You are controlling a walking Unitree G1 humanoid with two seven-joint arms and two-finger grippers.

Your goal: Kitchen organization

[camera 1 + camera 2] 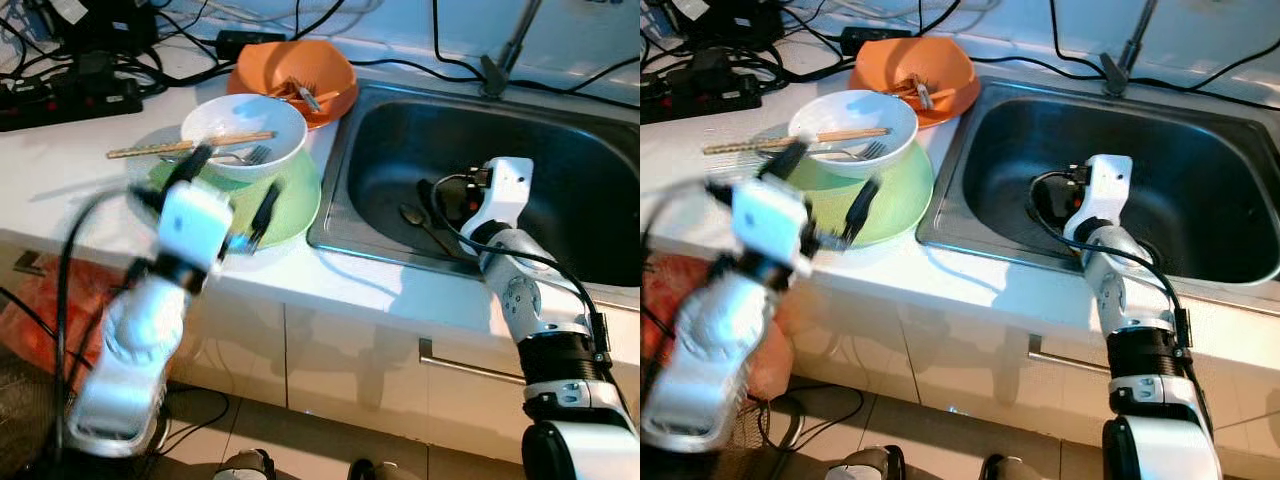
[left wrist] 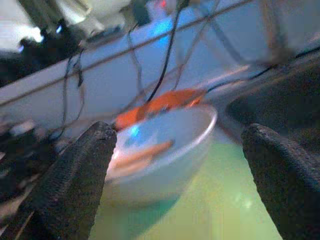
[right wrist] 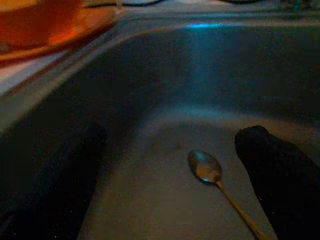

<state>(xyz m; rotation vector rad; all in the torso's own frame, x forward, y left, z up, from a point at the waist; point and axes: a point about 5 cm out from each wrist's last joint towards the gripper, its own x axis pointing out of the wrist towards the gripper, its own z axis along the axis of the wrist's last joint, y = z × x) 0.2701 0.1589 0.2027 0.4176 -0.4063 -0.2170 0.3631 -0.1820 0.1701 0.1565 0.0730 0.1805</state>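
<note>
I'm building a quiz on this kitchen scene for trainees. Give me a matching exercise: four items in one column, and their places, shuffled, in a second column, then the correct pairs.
Items
1. Metal spoon
2. Wooden chopsticks
3. White round bowl
4. Orange bowl

Places
A. Sitting on the light green plate
B. On the counter behind the white bowl, beside the sink's rim
C. Lying on the bottom of the steel sink
D. Resting across the white bowl's rim

Pairs: 1-C, 2-D, 3-A, 4-B
</note>
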